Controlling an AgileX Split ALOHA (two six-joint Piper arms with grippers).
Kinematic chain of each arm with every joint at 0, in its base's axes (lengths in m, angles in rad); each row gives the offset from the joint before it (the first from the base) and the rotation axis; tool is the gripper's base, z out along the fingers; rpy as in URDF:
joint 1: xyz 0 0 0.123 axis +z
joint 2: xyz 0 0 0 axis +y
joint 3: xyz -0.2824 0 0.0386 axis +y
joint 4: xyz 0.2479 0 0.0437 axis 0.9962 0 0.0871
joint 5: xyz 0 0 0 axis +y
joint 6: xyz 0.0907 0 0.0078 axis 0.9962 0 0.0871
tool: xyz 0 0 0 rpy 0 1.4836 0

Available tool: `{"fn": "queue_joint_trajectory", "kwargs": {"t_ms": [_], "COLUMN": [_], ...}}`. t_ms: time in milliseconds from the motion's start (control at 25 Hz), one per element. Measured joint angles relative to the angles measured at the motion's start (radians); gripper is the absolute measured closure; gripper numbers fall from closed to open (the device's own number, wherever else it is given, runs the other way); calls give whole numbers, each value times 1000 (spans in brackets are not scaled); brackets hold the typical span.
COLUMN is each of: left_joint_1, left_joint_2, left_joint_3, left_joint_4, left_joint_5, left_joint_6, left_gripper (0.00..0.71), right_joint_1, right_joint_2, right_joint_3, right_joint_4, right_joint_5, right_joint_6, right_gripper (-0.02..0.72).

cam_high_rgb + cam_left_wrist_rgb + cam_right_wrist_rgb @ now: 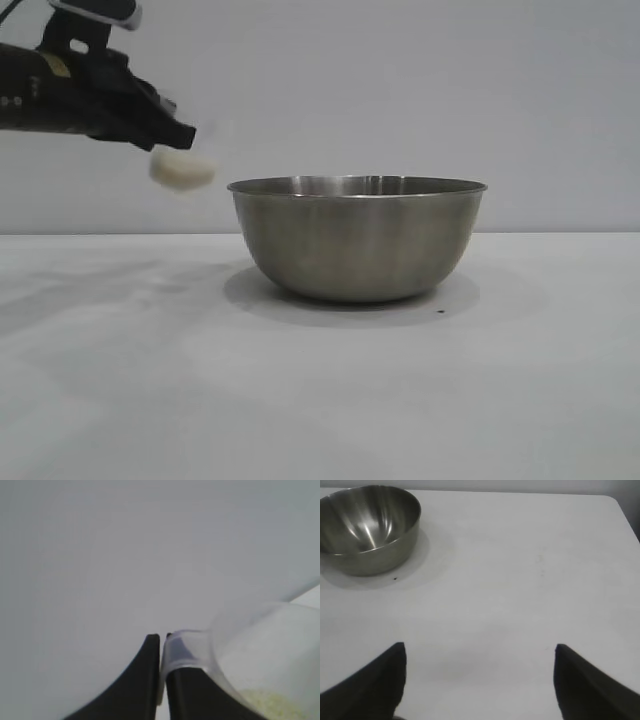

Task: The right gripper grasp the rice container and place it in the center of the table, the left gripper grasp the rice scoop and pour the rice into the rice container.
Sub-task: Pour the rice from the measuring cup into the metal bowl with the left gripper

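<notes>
The surface (pixel 320 400) is a plain matte white top, flat and bare but for soft grey shadows. One tiny dark speck (pixel 441 312) sits on it just off the bowl's foot, at about 4 o'clock from the bowl in the exterior view. Behind the surface rises a pale grey wall (pixel 400 90), unmarked, meeting the top in a straight level line. In the right wrist view the surface's far edge and one rounded corner show, with a dark strip beyond the corner.

The bowl (pixel 357 240) stands upright on the surface near its middle, brushed steel with a thin rolled rim, a round shadow spread under it. Its inside, seen from the right wrist, shows bare metal with bright reflections.

The left hand (pixel 185 135) hangs in the air at about 10 o'clock from the bowl, above rim height and apart from it. Its fingers (pixel 145 680) are closed tight on the loop handle of the scoop (pixel 182 168). The scoop is clear of the surface and just short of the bowl's rim, and rice (pixel 275 702) lies as a pale layer in it.

The right hand (pixel 480 680) is low over the surface, well apart from the bowl, which lies at about 10 o'clock from it. Its fingers stand wide open with nothing between them
</notes>
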Motion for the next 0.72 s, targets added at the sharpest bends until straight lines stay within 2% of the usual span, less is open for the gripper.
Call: {"fn": "queue_joint_trajectory", "kwargs": {"t_ms": [160, 320, 480, 720], "left_joint_1": [-10, -47, -80, -118], "left_joint_2": [0, 0, 0, 0], "left_joint_3": [-59, -124, -175, -188], "left_joint_4": [87, 169, 266, 359], "left_joint_5": [0, 3, 69, 160], "left_joint_6": [21, 88, 190, 389], "left_gripper": [710, 710, 710, 710], "right_joint_1": [0, 0, 0, 0], "right_joint_2": [0, 0, 0, 0], "right_joint_3": [0, 0, 0, 0], "right_joint_4": [0, 0, 0, 0], "right_joint_5": [0, 0, 0, 0], "right_joint_6": [0, 0, 0, 0], "right_gripper": [138, 138, 138, 138]}}
